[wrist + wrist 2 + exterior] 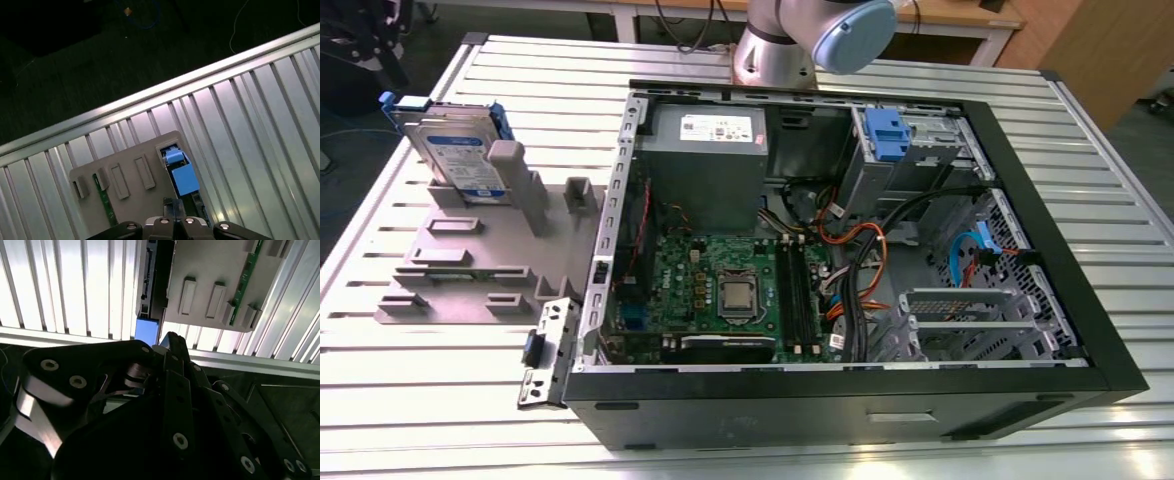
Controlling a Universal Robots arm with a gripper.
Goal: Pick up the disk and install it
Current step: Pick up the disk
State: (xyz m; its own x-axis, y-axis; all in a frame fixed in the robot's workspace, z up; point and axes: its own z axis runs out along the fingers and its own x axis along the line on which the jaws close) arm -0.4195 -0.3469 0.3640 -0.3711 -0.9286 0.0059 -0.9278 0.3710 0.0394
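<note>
The disk (458, 150) is parked upright in the grey fixture (480, 255) on the slatted counter (440, 410), at roughly 10 o'clock from the open PC case (854, 250) in the exterior view. In both wrist views the claw (169, 338) (172, 204) is seen pinched together on nothing. It's held over the disk's blue carrier (182, 177), not touching it.

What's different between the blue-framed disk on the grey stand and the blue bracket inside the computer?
The disk stands upright on the grey fixture outside the case; the blue bracket sits inside, on the metal drive bay. The disk shows a white-and-blue label; the bracket is plain plastic. Both have bright blue plastic.
</note>
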